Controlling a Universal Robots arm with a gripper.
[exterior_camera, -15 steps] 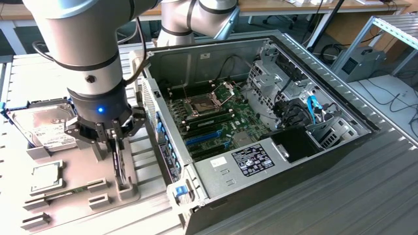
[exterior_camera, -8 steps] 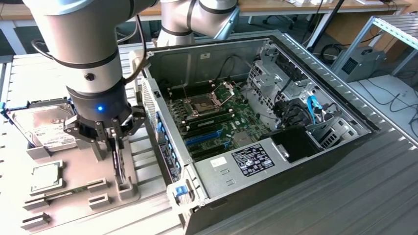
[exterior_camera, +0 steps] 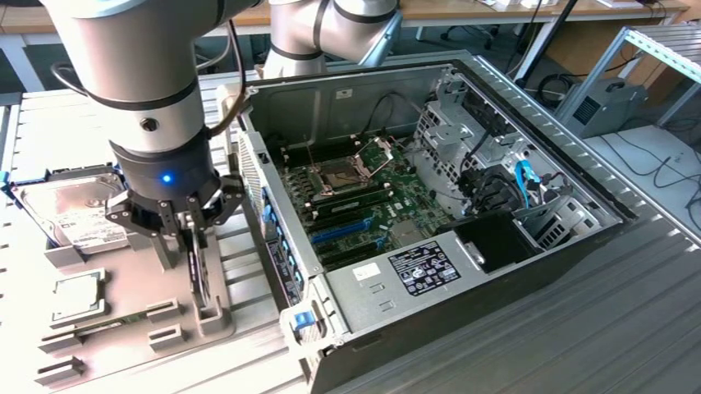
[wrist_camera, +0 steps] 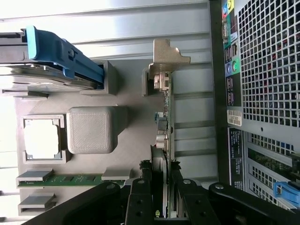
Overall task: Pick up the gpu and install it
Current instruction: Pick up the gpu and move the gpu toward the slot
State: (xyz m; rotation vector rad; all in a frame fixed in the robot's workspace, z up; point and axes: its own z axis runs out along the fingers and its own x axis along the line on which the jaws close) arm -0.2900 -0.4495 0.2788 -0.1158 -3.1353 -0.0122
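Exterior view, clock directions from the gripper (exterior_camera: 184, 246). At three o'clock the open computer case's perforated wall (exterior_camera: 252, 172) stands just beside it; past the wall the motherboard (exterior_camera: 378, 197) lies unroofed, with cables (exterior_camera: 495, 185) crowding its far side. A hard drive (exterior_camera: 71, 213) blocks nine o'clock. A CPU chip (exterior_camera: 79, 294) lies at eight, a memory stick (exterior_camera: 104, 327) at seven.

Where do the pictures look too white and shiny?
Wrist view: glare whitens a strip of the ribbed grey metal table and the small square silver chip; exterior view: even light, a small blue lamp glowing on the grey robot arm.
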